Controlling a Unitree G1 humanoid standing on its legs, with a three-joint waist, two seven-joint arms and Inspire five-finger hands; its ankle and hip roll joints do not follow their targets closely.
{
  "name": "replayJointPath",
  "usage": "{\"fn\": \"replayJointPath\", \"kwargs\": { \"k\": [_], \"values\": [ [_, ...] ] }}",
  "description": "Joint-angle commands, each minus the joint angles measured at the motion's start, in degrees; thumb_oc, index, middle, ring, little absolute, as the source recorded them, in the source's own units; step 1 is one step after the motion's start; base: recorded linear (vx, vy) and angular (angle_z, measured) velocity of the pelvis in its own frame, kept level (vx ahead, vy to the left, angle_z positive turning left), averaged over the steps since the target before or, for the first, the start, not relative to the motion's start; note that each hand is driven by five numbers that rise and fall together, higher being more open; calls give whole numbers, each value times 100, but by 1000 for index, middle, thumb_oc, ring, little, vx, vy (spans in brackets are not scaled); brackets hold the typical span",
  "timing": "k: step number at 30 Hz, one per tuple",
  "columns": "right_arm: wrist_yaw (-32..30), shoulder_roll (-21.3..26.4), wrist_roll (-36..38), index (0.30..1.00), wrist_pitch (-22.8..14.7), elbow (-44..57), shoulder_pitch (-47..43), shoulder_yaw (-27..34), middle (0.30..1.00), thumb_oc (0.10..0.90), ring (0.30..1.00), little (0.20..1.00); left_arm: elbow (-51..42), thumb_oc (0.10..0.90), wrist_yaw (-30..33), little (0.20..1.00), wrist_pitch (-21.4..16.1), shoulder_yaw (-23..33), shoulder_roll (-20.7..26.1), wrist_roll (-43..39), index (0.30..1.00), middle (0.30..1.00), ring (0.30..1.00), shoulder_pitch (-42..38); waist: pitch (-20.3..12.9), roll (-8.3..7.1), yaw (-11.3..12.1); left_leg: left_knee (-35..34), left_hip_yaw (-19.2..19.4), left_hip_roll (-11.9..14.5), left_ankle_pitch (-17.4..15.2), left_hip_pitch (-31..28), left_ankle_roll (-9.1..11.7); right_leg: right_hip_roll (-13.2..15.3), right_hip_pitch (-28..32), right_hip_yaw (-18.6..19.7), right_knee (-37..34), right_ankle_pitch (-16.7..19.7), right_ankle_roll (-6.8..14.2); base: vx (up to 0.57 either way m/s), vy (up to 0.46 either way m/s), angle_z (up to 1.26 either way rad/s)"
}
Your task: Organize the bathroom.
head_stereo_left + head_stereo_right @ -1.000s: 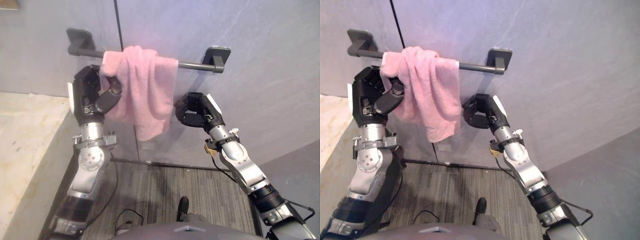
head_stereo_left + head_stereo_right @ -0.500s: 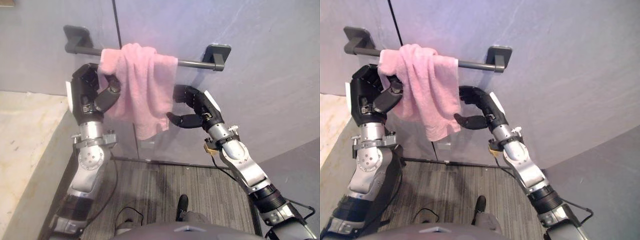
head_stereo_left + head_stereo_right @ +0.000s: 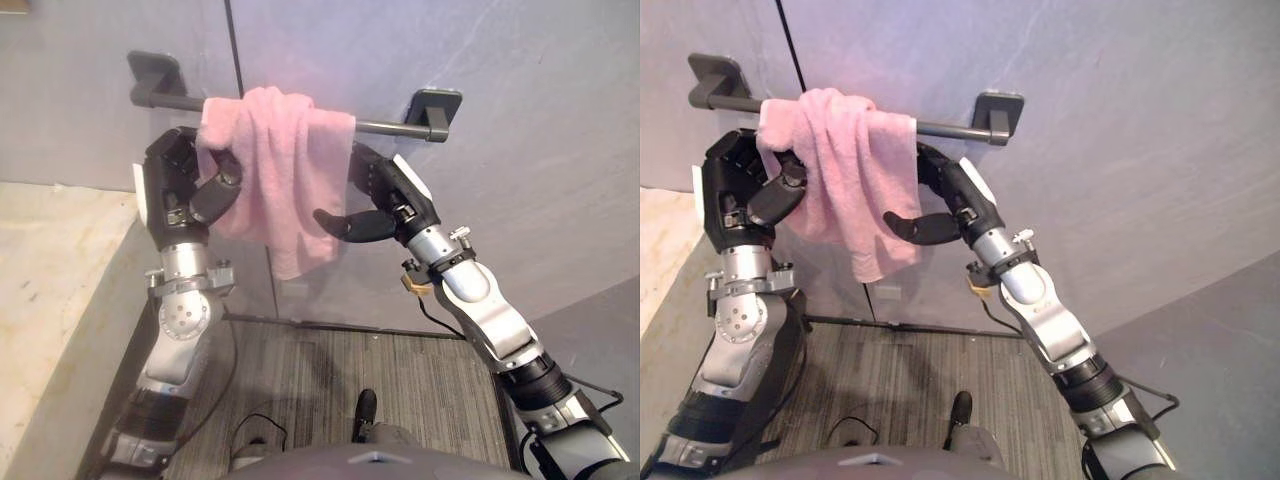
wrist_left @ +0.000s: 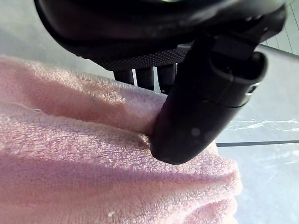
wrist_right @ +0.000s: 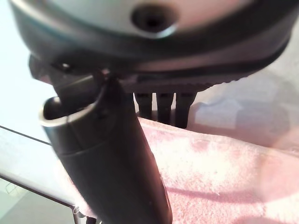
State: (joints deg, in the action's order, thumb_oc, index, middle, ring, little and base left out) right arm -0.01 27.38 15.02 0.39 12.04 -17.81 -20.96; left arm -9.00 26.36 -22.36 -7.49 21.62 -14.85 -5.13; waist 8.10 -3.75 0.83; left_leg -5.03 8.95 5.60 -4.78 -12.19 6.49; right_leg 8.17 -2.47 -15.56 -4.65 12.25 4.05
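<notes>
Spreading towel [image 3: 283, 175] on bar [image 3: 385, 127]: left robot hand [image 3: 190, 190] pinches it; right robot hand [image 3: 375, 200], fingers spread, must grip its edge next.

We see the towel [image 3: 280, 175] covering the middle of the bar [image 3: 385, 127]; the bar's right end is bare, and the wall [image 3: 540, 150] stands close behind.

pink towel [image 3: 285, 175] covers mid-section of rail [image 3: 385, 127]; right hand [image 3: 385, 195] fingers go behind towel's edge, tips hidden; left hand [image 3: 185, 190] fingertips buried in a towel fold
</notes>
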Motion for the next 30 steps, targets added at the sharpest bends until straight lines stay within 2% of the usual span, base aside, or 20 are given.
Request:
{"fn": "replayJointPath", "kwargs": {
  "k": [1, 8, 11, 19, 30],
  "values": [
    [-149, 100, 321, 900, -327, 270, -882, 286, 900, 800, 900, 900, 146, 400, 70, 300, -101, -292, 199, 368, 300, 300, 300, -152, -325, 5, 54, 20, 109, -740, -189, 316, -679, 47, 518, 2, 292, -1117, 737, -45, -6, 0],
    [155, 36, 316, 900, -337, -51, -1053, 98, 900, 800, 900, 900, 234, 400, 60, 300, -67, -365, 216, 334, 300, 300, 300, -231, -354, -5, 113, 8, 63, -714, -174, 310, -651, 28, 578, -37, 241, -1120, 718, -11, -2, 0],
    [160, 29, 310, 900, -329, -125, -1176, 62, 900, 800, 900, 900, 269, 400, 68, 300, -75, -390, 207, 334, 300, 300, 300, -238, -361, -15, 137, 6, 57, -707, -175, 305, -640, 24, 601, -61, 207, -1107, 709, 0, 0, 0],
    [71, 3, 519, 900, -21, -478, -1677, 9, 900, 800, 900, 900, 313, 400, 30, 300, -122, -421, 205, 309, 300, 300, 300, -174, -372, -59, 287, 3, 6, -686, -152, 344, -611, 9, 693, -169, 129, -1112, 661, 8, 0, 2],
    [106, -57, 502, 900, -50, -840, -1826, -19, 900, 800, 900, 900, 286, 400, -51, 300, -111, -428, 267, 234, 300, 300, 300, -151, -339, -75, 366, 28, -41, -685, -144, 360, -600, 14, 727, -203, 121, -1121, 649, 10, -1, 1]
  ]
}}
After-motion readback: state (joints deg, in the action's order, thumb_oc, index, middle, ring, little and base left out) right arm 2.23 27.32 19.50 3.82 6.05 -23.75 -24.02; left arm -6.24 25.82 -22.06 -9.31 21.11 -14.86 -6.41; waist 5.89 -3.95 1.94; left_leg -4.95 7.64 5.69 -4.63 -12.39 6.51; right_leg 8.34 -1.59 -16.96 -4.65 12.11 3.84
